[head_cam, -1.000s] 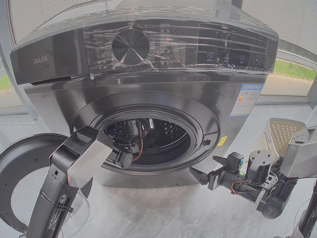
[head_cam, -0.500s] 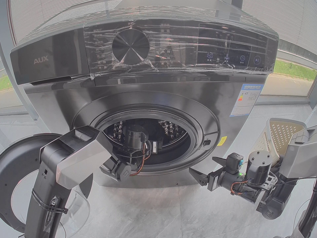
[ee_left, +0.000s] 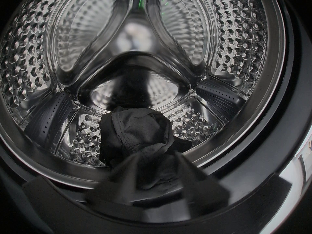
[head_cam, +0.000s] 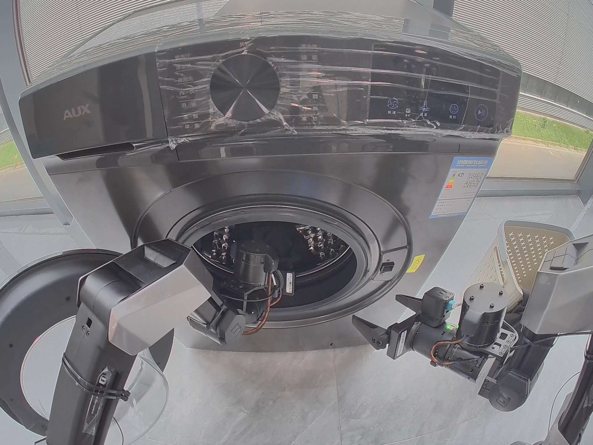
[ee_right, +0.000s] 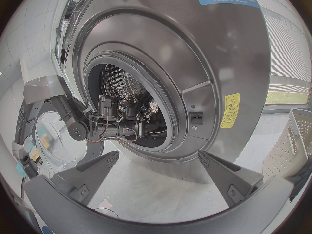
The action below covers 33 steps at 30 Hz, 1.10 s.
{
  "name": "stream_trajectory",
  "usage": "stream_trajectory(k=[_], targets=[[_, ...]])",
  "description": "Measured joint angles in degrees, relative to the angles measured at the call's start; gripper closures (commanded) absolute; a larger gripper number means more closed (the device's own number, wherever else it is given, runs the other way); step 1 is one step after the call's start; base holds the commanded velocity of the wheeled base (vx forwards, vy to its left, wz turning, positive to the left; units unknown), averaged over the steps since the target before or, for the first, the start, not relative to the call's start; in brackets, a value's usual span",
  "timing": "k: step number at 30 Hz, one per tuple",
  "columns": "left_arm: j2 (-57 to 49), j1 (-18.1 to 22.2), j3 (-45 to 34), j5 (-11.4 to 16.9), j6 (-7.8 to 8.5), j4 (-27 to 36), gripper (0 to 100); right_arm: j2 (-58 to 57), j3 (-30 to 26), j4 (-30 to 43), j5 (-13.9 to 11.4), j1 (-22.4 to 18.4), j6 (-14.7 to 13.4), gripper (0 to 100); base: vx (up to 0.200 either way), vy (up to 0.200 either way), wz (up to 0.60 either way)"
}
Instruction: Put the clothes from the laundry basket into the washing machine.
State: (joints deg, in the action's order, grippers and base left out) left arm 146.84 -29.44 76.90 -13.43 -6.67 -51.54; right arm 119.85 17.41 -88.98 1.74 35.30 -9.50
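**Left claw** (ee_left: 156, 168): at the drum mouth, fingers partly open, nothing clamped between them.

**Black garment** (ee_left: 133, 130): bunched, straight ahead of the left claw and slightly below it. Its near edge lies between the fingers; contact cannot be told. Its long axis runs away from the claw.

**Drum** (ee_left: 227, 33): perforated steel, beyond the garment.

**Right claw** (head_cam: 386, 317): outside the washing machine (head_cam: 346, 174), wide open, holding nothing.

**Laundry basket** (head_cam: 534, 248): behind the right claw, contents hidden. The right arm is judged nearer for any further pick.
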Motion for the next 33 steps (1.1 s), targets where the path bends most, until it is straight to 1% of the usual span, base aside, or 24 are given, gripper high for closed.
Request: stream_trajectory(k=[3,7,11,15,18,21,25,26,30,33], targets=[[0.5,0.0,1.2,-0.3,-0.06,0.0,100,0.0,0.0,0.0,0.0,0.0,0.0,0,0.000,0.000,0.00],[1.3,0.3,5.4,-1.0,-0.26,-0.8,100,0.0,0.1,0.0,0.0,0.0,0.0,0,0.000,0.000,0.00],[2.6,1.1,10.0,-2.4,-0.20,-3.3,100,0.0,0.1,0.0,0.0,0.0,0.0,0,0.000,0.000,0.00],[4.1,2.2,14.3,-3.2,0.05,-5.5,100,0.0,0.1,0.0,0.0,0.0,0.0,0,0.000,0.000,0.00],[5.4,3.1,17.7,-3.7,0.79,-7.1,100,0.0,0.1,0.0,0.0,0.1,0.0,0,0.000,0.000,0.00],[6.8,3.8,20.0,-3.9,2.71,-9.5,100,0.0,0.1,0.0,0.1,0.4,0.0,0,0.000,0.000,0.00],[7.9,4.1,20.4,-3.9,3.08,-10.0,100,0.0,0.0,0.0,0.1,0.8,0.0,0,0.000,0.000,0.00],[8.1,4.0,20.4,-3.9,3.08,-10.1,0,0.0,-0.1,0.0,0.1,0.9,0.0,0,0.000,0.000,0.00],[8.4,3.7,20.1,-3.9,2.62,-10.1,0,0.0,-0.1,0.0,0.1,0.9,0.0,0,0.000,0.000,0.00],[8.3,2.6,20.0,-3.8,1.21,-10.5,0,0.0,-0.1,0.0,0.1,0.9,0.0,0,0.000,0.000,0.00]])
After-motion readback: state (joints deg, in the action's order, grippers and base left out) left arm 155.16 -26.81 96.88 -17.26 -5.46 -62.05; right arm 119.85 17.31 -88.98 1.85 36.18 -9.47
